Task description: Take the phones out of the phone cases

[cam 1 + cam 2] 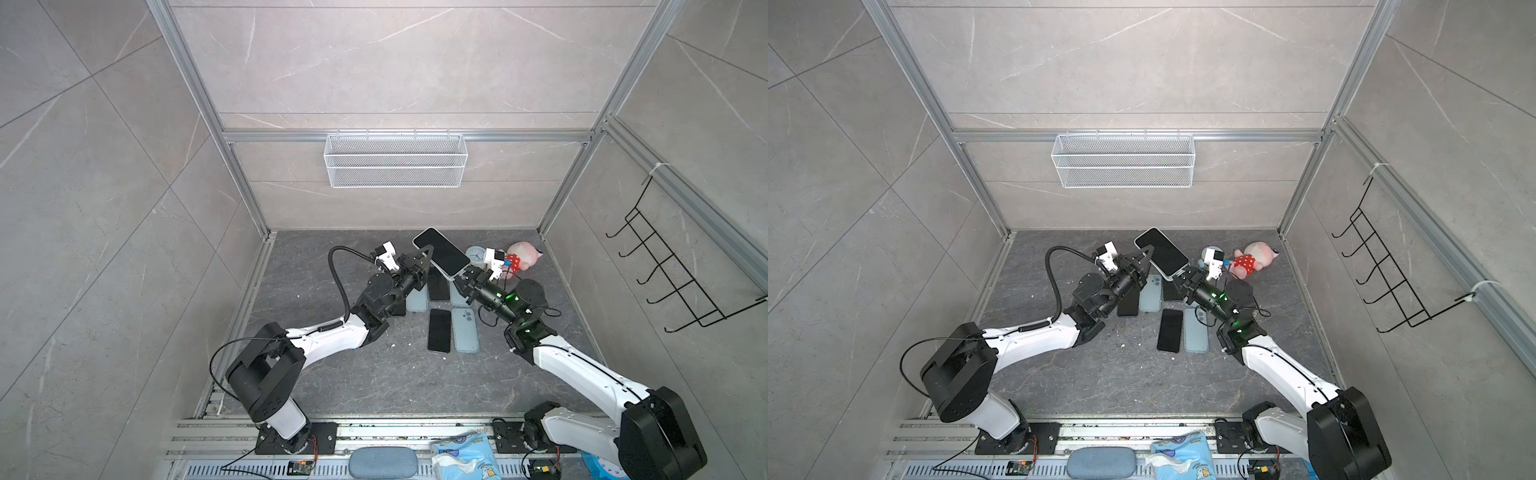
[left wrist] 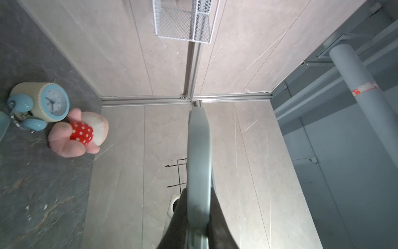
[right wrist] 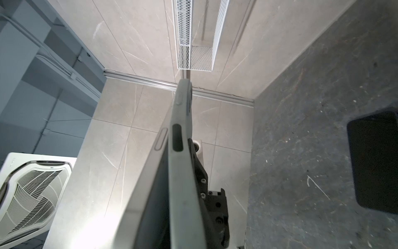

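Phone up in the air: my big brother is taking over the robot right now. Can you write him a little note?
Left gripper: shut on the long edge of the phone case.
Right gripper: at the near end of the phone; its jaws are hidden, so the grip is unclear.
Things: phone and phone case are held together above the table, screen facing up.
Done: both are lifted. In the right wrist view, one side of the phone stands a little out of the phone case.
Left: pull the phone fully free.
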`<action>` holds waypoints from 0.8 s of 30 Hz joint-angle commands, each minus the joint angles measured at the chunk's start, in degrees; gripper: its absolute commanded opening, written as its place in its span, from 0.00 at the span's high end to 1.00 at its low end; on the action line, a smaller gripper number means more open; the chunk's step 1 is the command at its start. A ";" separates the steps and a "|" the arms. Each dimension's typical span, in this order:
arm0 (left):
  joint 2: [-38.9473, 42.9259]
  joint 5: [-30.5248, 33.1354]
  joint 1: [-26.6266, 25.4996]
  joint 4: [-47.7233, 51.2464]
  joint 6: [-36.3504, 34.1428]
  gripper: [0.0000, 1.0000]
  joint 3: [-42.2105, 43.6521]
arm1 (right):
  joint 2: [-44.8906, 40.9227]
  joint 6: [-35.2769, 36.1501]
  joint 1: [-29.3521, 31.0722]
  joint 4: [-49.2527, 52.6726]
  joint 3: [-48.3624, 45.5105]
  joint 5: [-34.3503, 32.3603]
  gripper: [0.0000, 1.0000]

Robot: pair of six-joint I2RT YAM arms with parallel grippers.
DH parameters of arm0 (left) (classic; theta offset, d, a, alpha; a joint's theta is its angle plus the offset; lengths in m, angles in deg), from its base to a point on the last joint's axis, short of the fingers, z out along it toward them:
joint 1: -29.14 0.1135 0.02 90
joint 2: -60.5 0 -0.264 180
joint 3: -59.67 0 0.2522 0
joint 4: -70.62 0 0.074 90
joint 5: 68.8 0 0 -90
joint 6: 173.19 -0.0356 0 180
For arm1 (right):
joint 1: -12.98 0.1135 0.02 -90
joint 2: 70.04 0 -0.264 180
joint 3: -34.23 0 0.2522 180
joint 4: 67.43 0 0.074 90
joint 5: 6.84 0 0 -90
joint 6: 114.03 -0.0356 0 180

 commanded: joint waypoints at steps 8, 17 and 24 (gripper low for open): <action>13.66 6.60 0.67 22.09 -9.28 0.25 3.76 | -10.66 6.35 -0.46 26.50 -0.39 -5.50 1.00; 17.36 -6.77 0.51 61.99 -55.73 0.22 -17.16 | -10.32 9.89 -0.46 35.11 1.77 -6.12 1.00; 9.33 -16.08 -3.99 79.10 -82.70 0.23 -27.27 | -8.68 10.22 -0.44 35.36 2.31 -4.64 1.00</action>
